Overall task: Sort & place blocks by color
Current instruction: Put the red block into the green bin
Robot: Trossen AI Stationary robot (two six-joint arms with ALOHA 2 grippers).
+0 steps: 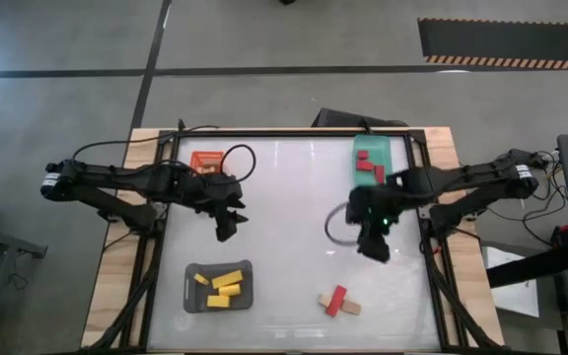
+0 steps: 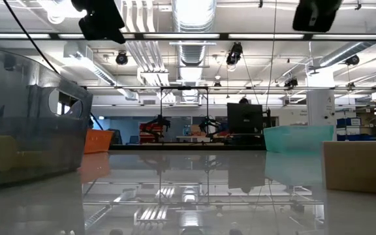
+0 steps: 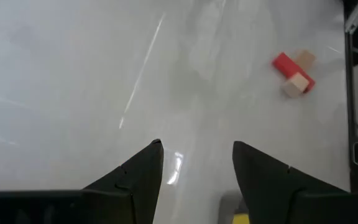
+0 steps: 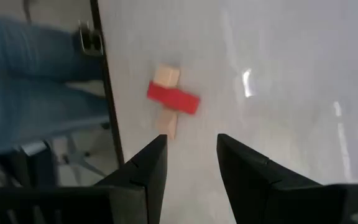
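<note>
Near the table's front right, a red block lies crosswise with tan block wood showing on either side of it; whether that is one tan block or two, I cannot tell. Yellow blocks lie in the grey tray, and red blocks lie in the green tray. My left gripper hangs open above the table's left middle, with nothing between its fingers. My right gripper hangs open above the right middle, also with nothing between its fingers; it is on the far side of the red and tan blocks.
An orange tray stands at the far left. A grey cable loop lies beside the right arm. The wide glossy middle of the table carries nothing. A person's blue-clad leg shows beyond the table's edge.
</note>
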